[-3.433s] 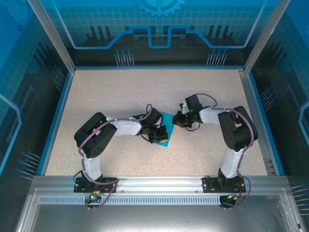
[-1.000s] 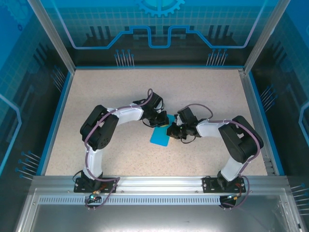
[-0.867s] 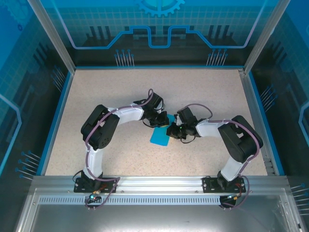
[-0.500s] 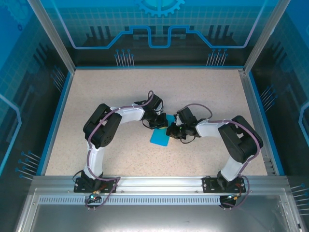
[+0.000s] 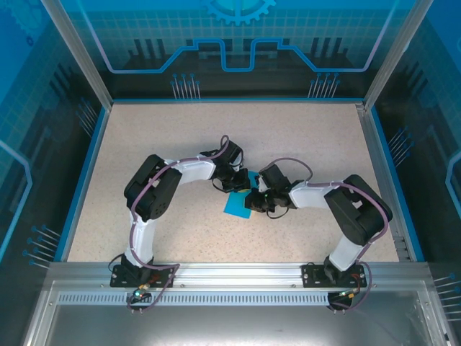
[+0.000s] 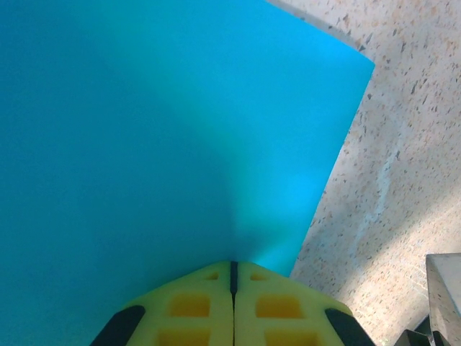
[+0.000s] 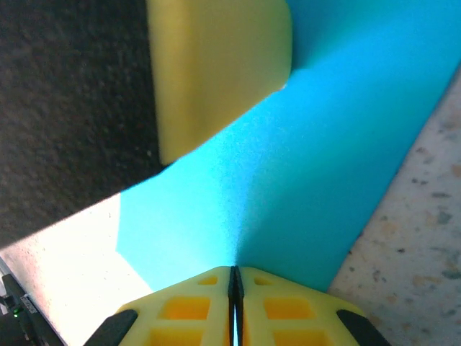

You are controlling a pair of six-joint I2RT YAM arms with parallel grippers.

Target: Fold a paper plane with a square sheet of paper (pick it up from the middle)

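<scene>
1. Currently, the sheet of paper [image 5: 236, 204] sits near the middle of the table [image 5: 166, 137], between the two arms. It rests on the surface.
2. In the left wrist view the sheet shows a smooth turquoise face with one sharp corner toward the upper right. A soft bend runs up from the fingertips, and no hard crease is visible there.
3. The left gripper [image 6: 233, 265] is shut, and its fingertips press down on top of the sheet. The paper extends out from under its fingertips.
4. The right gripper [image 7: 233, 270] is likewise shut, and its tips slide over the sheet along the fold. A yellow pad [image 7: 216, 65], probably the left gripper's, lies against the paper just beyond.
5. Step in hand, as judged: pressing the fold flat while the left gripper holds the sheet down and the right slides along it.
6. Procedure:
   - Hold the left fingertips firmly down so the thin paper cannot slip.
   - Keep the left gripper still and slide the right one along the fold without twisting or tearing the sheet.
   - Keep edge to edge while pressing the bend flat on the table.
7. Caution: the grippers work very near each other, so their fingers may collide. An uneven pull could wrinkle the sheet.
</scene>
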